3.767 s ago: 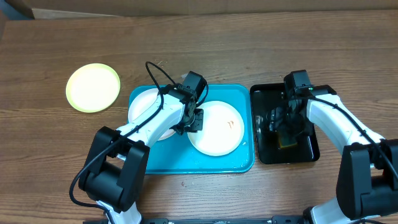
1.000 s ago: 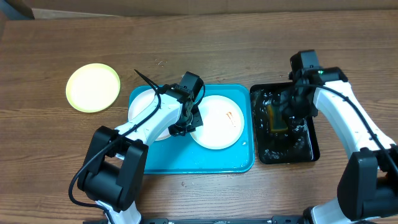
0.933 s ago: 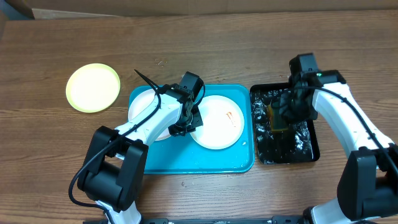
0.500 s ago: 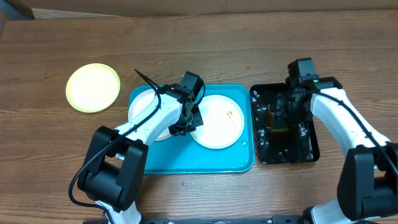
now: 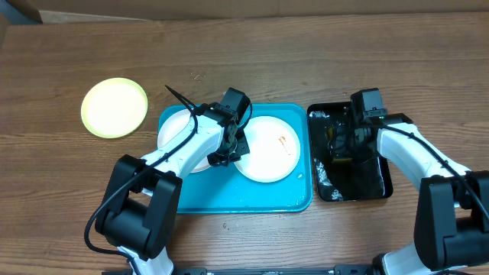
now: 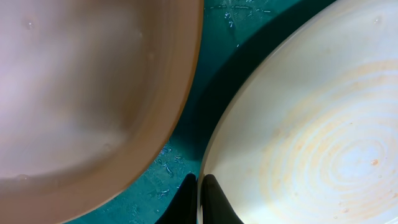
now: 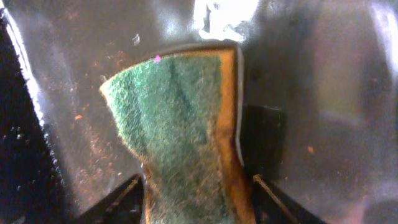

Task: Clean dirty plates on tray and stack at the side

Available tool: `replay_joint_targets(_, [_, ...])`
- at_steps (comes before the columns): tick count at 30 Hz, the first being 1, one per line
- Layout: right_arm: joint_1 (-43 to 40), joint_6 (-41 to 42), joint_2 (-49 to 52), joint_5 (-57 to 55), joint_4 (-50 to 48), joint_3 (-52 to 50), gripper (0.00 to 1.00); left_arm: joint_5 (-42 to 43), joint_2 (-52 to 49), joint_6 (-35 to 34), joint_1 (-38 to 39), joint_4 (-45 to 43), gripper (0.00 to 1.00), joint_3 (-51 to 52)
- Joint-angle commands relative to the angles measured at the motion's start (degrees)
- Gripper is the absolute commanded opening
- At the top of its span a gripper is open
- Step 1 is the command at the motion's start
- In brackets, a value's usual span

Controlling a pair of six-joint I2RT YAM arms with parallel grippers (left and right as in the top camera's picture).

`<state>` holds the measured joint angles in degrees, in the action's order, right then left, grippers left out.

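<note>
Two white dirty plates lie in the turquoise tray. My left gripper is shut on the left rim of the right-hand plate, which carries an orange smear. In the left wrist view its black fingers pinch that rim, with the other plate to the left. The pale yellow-green plate lies on the table at far left. My right gripper is low in the black tray, and a green and yellow sponge fills the gap between its fingers.
The narrow black tray stands right of the turquoise one, wet, with foam along its left side. A cardboard edge runs along the back of the wooden table. Both arms reach in from the front edge.
The right gripper has moved left and slightly down inside the black tray with the sponge, and its jaws have narrowed. The left arm and its plate have stayed still over the last second.
</note>
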<state>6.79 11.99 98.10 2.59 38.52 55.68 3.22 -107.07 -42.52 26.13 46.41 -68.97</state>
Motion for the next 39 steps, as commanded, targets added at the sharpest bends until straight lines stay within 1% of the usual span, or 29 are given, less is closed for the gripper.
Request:
replay_joint_targets(1, [0.0, 0.0, 0.1, -5.2, -1.0, -0.4, 0.33, -0.5, -1.0, -0.7, -0.5, -0.2, 0.04, 0.3])
replay_joint_targets(2, [0.0, 0.0, 0.1, -6.5, -1.2, -0.4, 0.15, -0.4, -1.0, -0.7, -0.5, -0.1, 0.04, 0.3])
replay_joint_targets(3, [-0.1, 0.0, 0.1, -6.8, -1.2, -0.2, 0.04, -0.4, -1.0, -0.7, -0.5, -0.1, 0.04, 0.3])
replay_joint_targets(6, [-0.1, 0.0, 0.0, -6.8, 1.7, 2.0, 0.04, -0.4, -1.0, -0.7, -0.5, 0.0, 0.04, 0.3])
replay_joint_targets(7, [-0.1, 0.0, 0.0, -6.9, 3.2, 3.0, 0.10, -0.4, -1.0, -0.7, -0.5, 0.0, 0.04, 0.3])
replay_joint_targets(8, [-0.1, 0.0, 0.0, -6.9, 4.0, 3.6, 0.27, -0.4, -1.0, -0.7, -0.5, 0.0, 0.04, 0.3])
replay_joint_targets(9, [-0.1, 0.0, 0.0, -6.8, 4.8, 4.3, 0.42, -0.4, -1.0, -0.7, -0.5, 0.1, 0.04, 0.3])
replay_joint_targets(11, [-0.1, 0.0, 0.0, -6.9, 4.7, 4.5, 0.61, -0.4, -1.0, -0.7, -0.5, 0.1, 0.04, 0.3])
replay_joint_targets(12, [-0.1, 0.0, 0.1, -7.1, 4.5, 4.4, 0.66, -0.4, -1.0, -0.7, -0.5, 0.1, 0.04, 0.3])
replay_joint_targets(13, [-0.1, 0.0, 0.1, -7.1, 4.3, 4.4, 0.67, -0.4, -1.0, -0.7, -0.5, 0.0, 0.04, 0.3])
replay_joint_targets(17, [-0.1, 0.0, 0.1, -7.7, 3.6, 4.3, 0.67, -0.4, -1.0, -0.7, -0.5, 0.0, 0.04, 0.3])
replay_joint_targets(24, [-0.1, 0.0, 0.1, -10.5, 3.3, 3.1, 0.61, -0.4, -1.0, -0.7, -0.5, 0.0, 0.05, 0.3])
replay_joint_targets(32, [-0.1, 0.0, 0.1, -10.1, -0.8, -1.7, 0.61, -0.4, -1.0, -0.7, -0.5, 0.0, 0.05, 0.3])
replay_joint_targets(33, [-0.1, 0.0, 0.1, -10.0, -0.8, -1.7, 0.57, -0.4, -1.0, -0.7, -0.5, 0.0, 0.05, 0.3])
replay_joint_targets(34, [-0.1, 0.0, 0.1, -10.1, -0.8, -1.7, 0.51, -0.4, -1.0, -0.7, -0.5, 0.0, 0.05, 0.3])
replay_joint_targets(36, [-0.1, 0.0, 0.1, -10.1, -0.8, -1.7, 0.18, -0.4, -1.0, -0.7, -0.5, -0.1, 0.05, 0.3])
replay_joint_targets(37, [-0.1, 0.0, 0.1, -10.1, -0.8, -1.7, 0.04, -0.4, -1.0, -0.7, -0.5, -0.2, 0.05, 0.3])
replay_joint_targets(39, [-0.1, 0.0, 0.1, -10.1, -0.9, -1.2, 0.04, -0.4, -1.0, -0.7, -0.5, -0.2, 0.05, 0.3])
